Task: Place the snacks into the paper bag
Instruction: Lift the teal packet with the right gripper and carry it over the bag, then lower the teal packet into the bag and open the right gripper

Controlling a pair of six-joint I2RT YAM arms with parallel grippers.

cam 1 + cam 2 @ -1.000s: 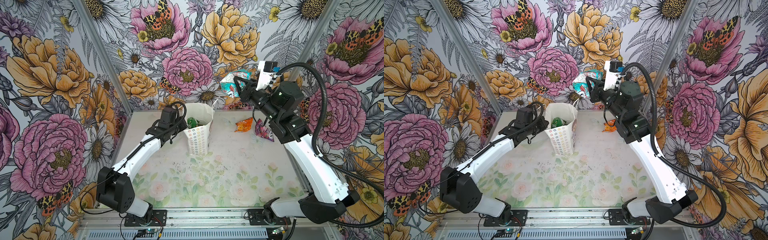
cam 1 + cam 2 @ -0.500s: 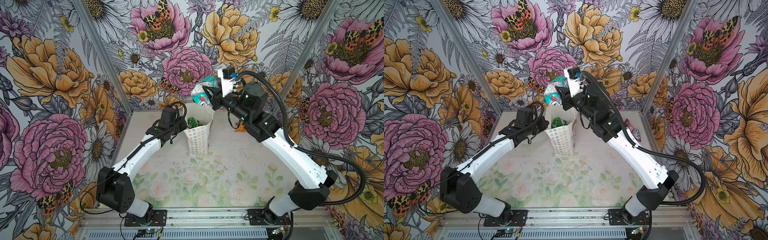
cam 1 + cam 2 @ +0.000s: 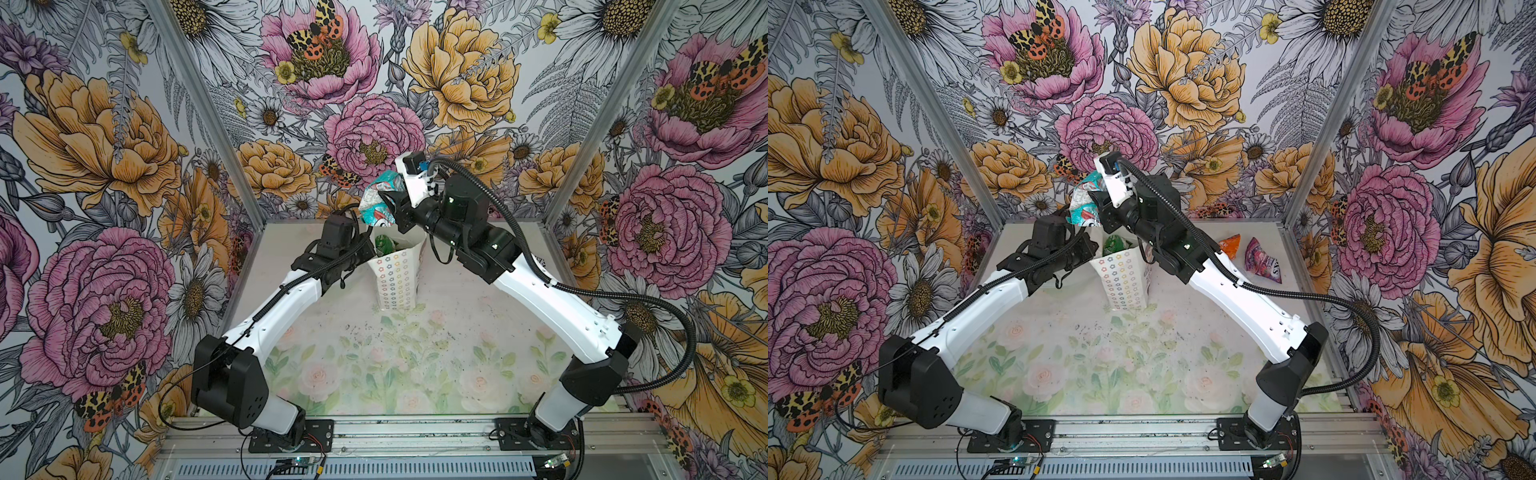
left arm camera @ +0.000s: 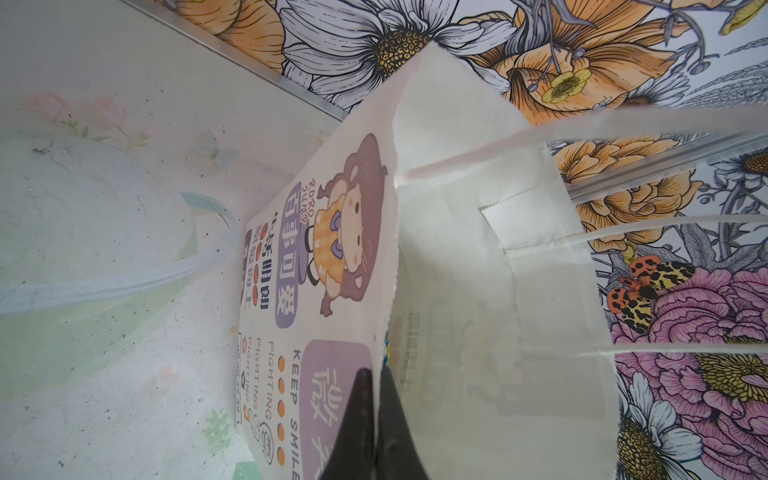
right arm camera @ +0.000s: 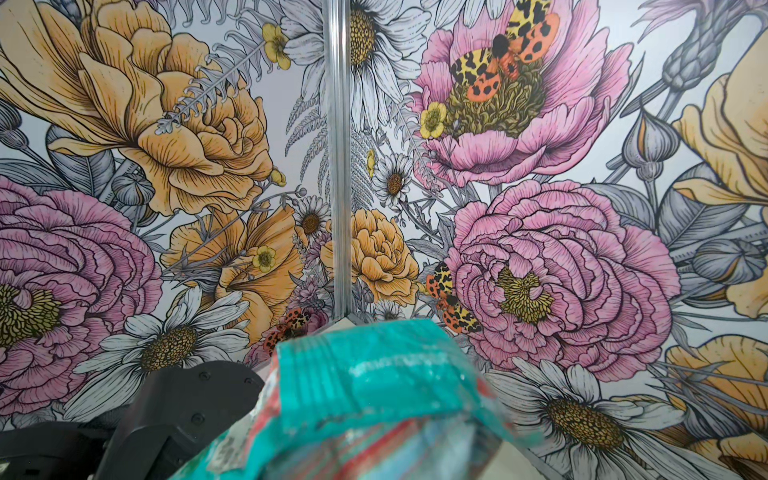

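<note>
Open paper bag [image 3: 397,282] mouth, left fingers [image 4: 353,424] on rim

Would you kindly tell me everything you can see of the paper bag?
The paper bag is white, tall and narrow, standing upright and open-mouthed on the table. One side carries rows of small multicoloured flower rings; another shows a cartoon girl and purple panels reading KEEP SMILE. Its inside is plain white, with thin white handles. The left pincer is shut on its rim. A green packet shows inside; a teal packet hangs above its mouth.
</note>
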